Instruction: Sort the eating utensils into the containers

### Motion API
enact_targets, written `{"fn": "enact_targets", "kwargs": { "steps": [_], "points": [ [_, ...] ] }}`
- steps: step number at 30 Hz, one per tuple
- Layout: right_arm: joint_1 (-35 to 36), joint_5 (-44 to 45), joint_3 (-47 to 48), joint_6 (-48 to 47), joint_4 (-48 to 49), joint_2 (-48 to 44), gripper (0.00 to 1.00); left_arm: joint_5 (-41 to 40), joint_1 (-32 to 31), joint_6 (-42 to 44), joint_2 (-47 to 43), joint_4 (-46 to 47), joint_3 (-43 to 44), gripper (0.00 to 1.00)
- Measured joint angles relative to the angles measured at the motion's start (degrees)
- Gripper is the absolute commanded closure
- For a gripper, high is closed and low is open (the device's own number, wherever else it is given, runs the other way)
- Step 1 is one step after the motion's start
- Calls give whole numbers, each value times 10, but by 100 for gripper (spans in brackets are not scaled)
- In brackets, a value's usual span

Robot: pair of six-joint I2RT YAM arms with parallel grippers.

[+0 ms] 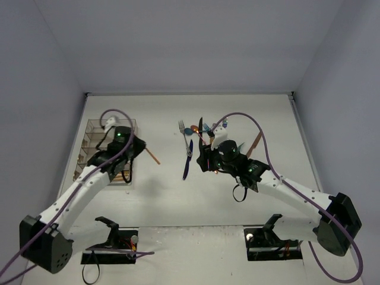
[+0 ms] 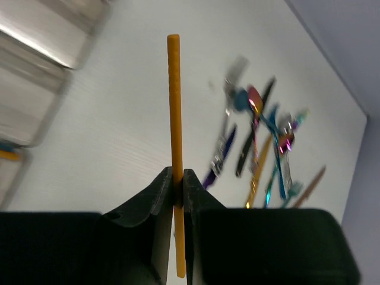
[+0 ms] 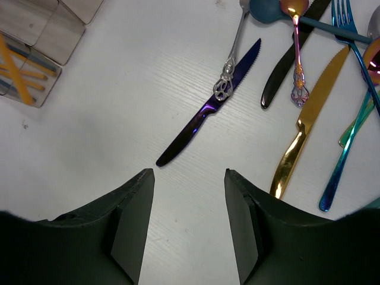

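**Top external view:** The left gripper (image 1: 141,147) hung just off the right edge of the clear tray (image 1: 95,124) at the left of the white table (image 1: 160,202). It was clamped on a gold chopstick (image 1: 153,156) that jutted out toward the middle of the table. The right gripper (image 1: 205,161) hovered at the near edge of a loose pile of utensils in mid-table, just beside a blue knife (image 1: 187,161). A silver fork (image 1: 183,129) lay just beyond that knife.

**Left wrist view:** Both fingers (image 2: 157,196) were closed tight on the chopstick. Most of its length ran straight out past the tips, and a short end showed behind them. The tray was a blur at the upper left. The scattered utensils lay well apart to the right, on the tabletop.

**Right wrist view:** The right fingers (image 3: 133,208) stood apart with only bare table between them, holding nothing. Just past their tips lay the blue knife, with the silver fork's ornate handle crossing its blade. To the right were a black utensil (image 3: 285,71), a pink spoon (image 3: 295,53), a gold knife (image 3: 306,124) and a blue fork (image 3: 350,89), overlapping near their far ends. At the upper left, one compartment of the tray held gold chopsticks (image 3: 18,77) and thin blue ones side by side.
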Motion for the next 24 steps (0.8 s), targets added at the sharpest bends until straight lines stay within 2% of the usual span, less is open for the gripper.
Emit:
{"fn": "enact_targets", "kwargs": {
  "steps": [3,7,11,15,18,24],
  "points": [
    [0,7,-11,-6,0,-5,51,-43,76,-22,-68,-49,-31,100],
    [0,11,-24,-11,1,-17,51,-80,141,-50,-125,-108,-50,100],
    [-1,11,-35,-16,2,-34,51,-87,208,-80,-153,-135,-84,100],
    [-1,11,-40,-20,2,-44,51,-88,276,-103,-145,-151,-117,100],
    [-1,11,-45,-21,3,-47,51,-86,303,-115,-129,-156,-131,97],
    [-1,11,-63,-20,2,-58,51,-85,315,-121,-95,-140,-141,86]
  ]
}}
